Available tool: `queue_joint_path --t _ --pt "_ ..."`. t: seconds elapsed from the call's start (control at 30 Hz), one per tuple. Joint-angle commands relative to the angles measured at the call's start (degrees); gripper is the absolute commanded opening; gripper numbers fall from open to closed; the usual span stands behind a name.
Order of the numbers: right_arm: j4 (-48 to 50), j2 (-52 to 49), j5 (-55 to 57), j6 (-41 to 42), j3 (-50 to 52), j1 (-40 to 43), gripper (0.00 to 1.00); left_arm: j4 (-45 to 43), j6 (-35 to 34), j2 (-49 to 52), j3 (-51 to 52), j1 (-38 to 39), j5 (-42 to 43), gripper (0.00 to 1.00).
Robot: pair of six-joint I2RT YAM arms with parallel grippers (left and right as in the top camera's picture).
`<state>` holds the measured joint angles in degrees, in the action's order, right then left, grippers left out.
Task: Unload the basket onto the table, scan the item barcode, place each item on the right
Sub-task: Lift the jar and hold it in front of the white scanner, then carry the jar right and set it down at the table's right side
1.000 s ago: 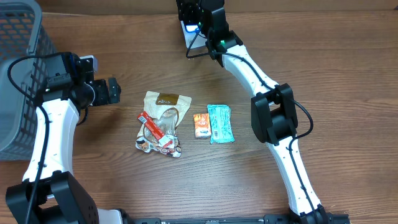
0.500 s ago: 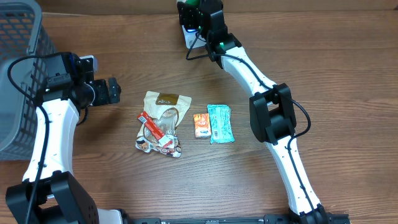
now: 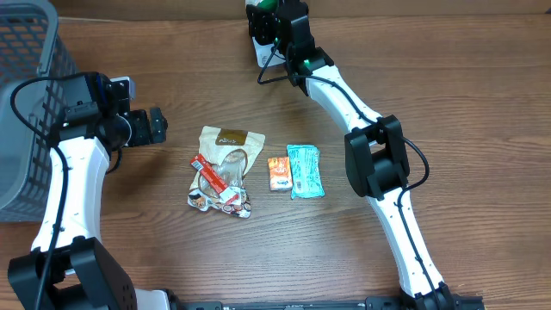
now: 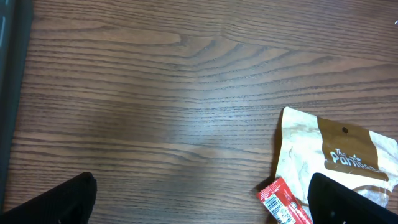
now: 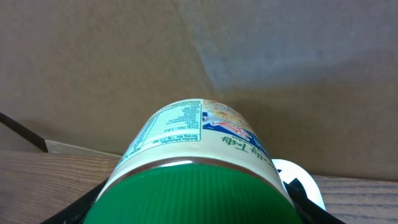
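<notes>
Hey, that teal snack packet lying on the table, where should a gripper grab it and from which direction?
Probably from straight above, pinching the teal packet across its narrow width near its far end. It lies flat, and the orange packet crowds its left edge nearer the middle.

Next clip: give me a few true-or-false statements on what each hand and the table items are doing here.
The right hand holds a green-lidded container. True.
The left hand is shut on the brown pouch. False: it is open, empty, beside the pouch.
The teal packet lies on the brown pouch. False: it lies on the table beside the orange packet.
A red wrapper overlaps the brown pouch. True.
</notes>
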<state>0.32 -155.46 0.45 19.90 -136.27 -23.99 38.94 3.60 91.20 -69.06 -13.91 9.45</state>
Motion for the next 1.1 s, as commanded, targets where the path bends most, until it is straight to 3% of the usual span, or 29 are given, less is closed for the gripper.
queue_joint_path --t 0.0,0.27,0.57,0.73,0.87,1.07 --pt "0.00 0.63 -0.22 0.17 -0.96 0.76 0.38 -0.22 0.70 0.31 -0.81 0.09 0.48 1.00" --pt "-12.79 14.23 -3.45 0.17 -1.03 3.21 0.39 -0.22 0.70 0.31 -0.81 0.09 0.48 0.99" --pt "-48.02 28.63 -3.98 0.17 -1.03 9.64 0.38 -0.20 0.70 0.31 -0.81 0.09 0.48 1.00" --pt "-67.93 28.59 -2.97 -0.42 -0.79 14.69 0.38 -0.22 0.70 0.31 -0.81 0.09 0.48 1.00" --pt "-81.35 26.01 4.00 -0.46 1.27 19.47 0.38 -0.22 0.70 0.31 -0.81 0.09 0.48 1.00" --pt "-81.92 25.35 4.20 -0.26 11.50 25.20 0.38 -0.22 0.70 0.31 -0.81 0.09 0.48 1.00"
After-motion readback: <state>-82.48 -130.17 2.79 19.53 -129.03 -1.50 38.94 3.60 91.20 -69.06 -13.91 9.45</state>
